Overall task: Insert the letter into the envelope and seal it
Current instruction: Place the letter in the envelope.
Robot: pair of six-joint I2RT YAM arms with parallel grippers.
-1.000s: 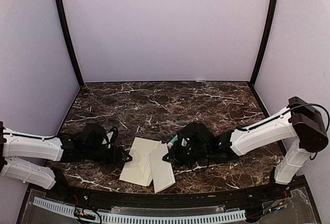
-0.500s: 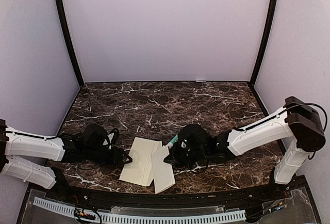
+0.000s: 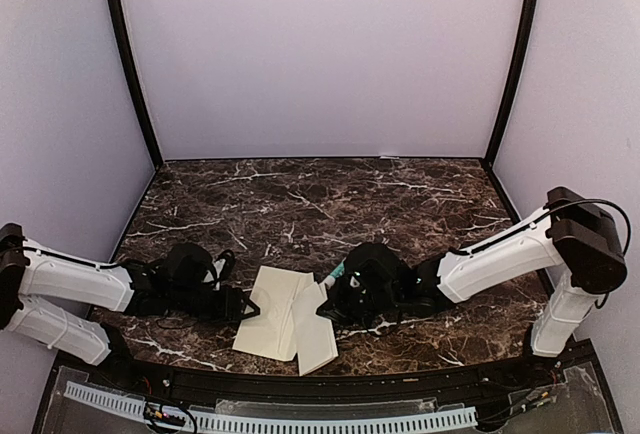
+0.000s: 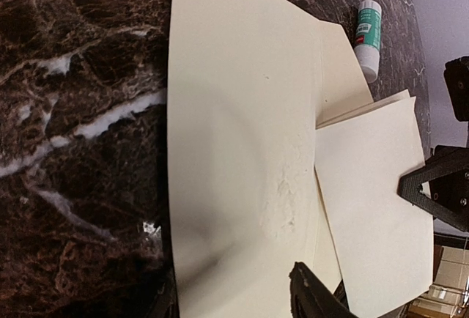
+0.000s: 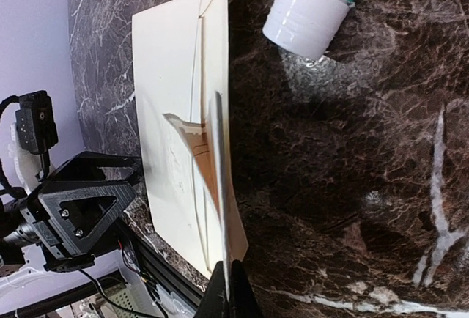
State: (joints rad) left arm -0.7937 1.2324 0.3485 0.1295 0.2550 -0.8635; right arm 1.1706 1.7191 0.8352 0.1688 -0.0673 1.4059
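Glue stick point(image 5: 309, 12) cut off by top edge.

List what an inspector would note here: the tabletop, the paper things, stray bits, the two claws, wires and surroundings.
Surface: dark marbled table with white veins.
Job's things: cream envelope lying slightly bowed; a smaller sheet overlaps it.
Clutter: a green and white glue stick on its side just past the papers.
Grippers: left gripper has its fingers apart at the envelope's end, and whether they press it cannot be told; right gripper is shut on the smaller sheet's edge.
Cables: a black cable loops at the right arm's elbow, away from the paper.
Surroundings: lilac walls and black corner posts.
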